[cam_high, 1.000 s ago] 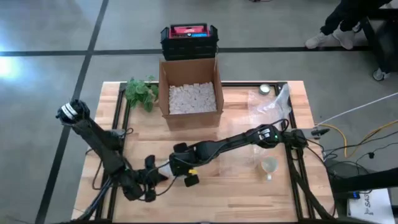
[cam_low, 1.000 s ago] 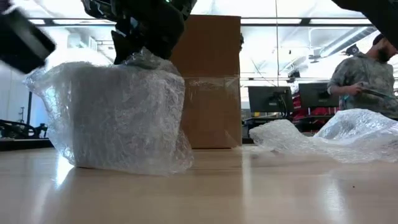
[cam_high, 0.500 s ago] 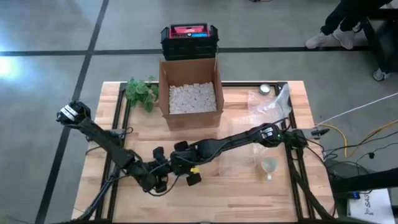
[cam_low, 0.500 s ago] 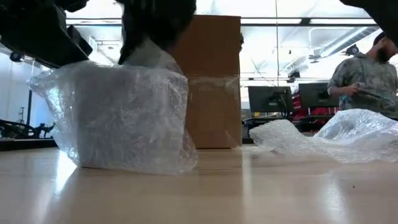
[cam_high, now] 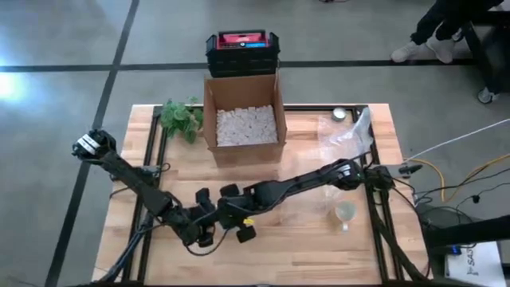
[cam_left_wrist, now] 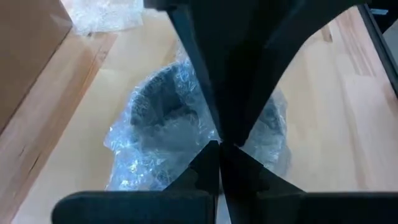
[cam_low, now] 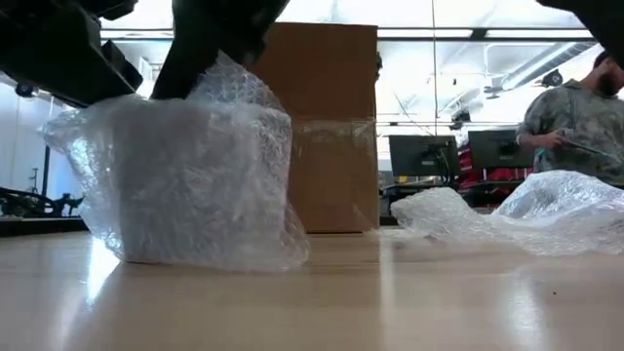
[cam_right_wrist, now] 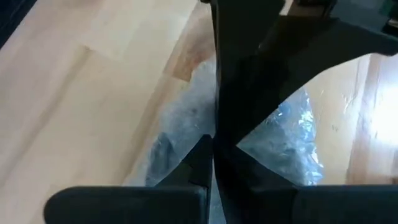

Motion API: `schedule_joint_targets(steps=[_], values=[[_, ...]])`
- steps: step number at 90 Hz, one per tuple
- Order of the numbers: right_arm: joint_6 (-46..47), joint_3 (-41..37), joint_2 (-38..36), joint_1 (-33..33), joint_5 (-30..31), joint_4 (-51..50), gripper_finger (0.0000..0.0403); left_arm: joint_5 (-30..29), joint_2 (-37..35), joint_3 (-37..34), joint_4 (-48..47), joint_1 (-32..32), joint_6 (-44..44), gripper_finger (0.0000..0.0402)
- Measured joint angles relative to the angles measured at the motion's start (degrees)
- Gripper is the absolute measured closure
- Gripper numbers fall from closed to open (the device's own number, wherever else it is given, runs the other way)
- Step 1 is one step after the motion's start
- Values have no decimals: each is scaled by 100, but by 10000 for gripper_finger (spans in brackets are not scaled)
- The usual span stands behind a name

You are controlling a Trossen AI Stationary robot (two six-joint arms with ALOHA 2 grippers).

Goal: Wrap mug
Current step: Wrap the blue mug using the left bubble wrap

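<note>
Since earlier, bubble wrap (cam_low: pixel 195 175) got tugged up; right gripper (cam_right_wrist: pixel 214 146) clamped its top, left gripper (cam_left_wrist: pixel 219 146) closed. Mug (cam_left_wrist: pixel 171 118) fragile; wrap slippery.

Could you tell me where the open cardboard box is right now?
In the high view, the open cardboard box sits at the table's far edge, centre, beside a green plant.

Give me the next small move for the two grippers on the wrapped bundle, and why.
Probably press the raised flap down over the top. Both the left gripper and right gripper are shut above the bubble-wrapped mug, and in the low view the wrap peaks loosely there instead of lying flat.
</note>
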Motion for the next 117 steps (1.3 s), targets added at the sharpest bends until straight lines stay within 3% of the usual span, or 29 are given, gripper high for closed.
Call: schedule_joint_targets(steps=[19, 36, 48, 61, 68, 76, 85, 95, 106, 117], values=[[48, -74, 169, -41, -15, -26, 403, -7, -110, 353, -385, 7, 9, 402], [59, -128, 159, -55, 1, -62, 403, 36, -250, 1421, -2264, -196, -147, 402], [59, -137, 159, -57, 2, -82, 403, 34, -259, 1956, -3875, -696, -1200, 402], [57, -140, 159, -59, 2, -87, 403, -44, -256, 1630, -4576, -1388, -2790, 402], [46, -141, 159, -59, 7, -87, 403, -257, -251, 1164, -4281, -1662, -3283, 402], [44, -144, 159, -61, 4, -65, 403, -459, -237, 574, -3250, -1688, -3263, 402], [28, -150, 162, -61, 7, -18, 403, -1026, -234, -14, -1948, -1513, -2724, 402], [27, -150, 166, -59, 7, -10, 403, -1479, -335, -207, -810, -1241, -1647, 402], [26, -150, 166, -59, 4, -13, 403, -1346, -381, -208, -2, -917, -578, 402], [26, -152, 170, -61, 8, 6, 403, -900, -247, -317, 391, -557, -313, 402]])
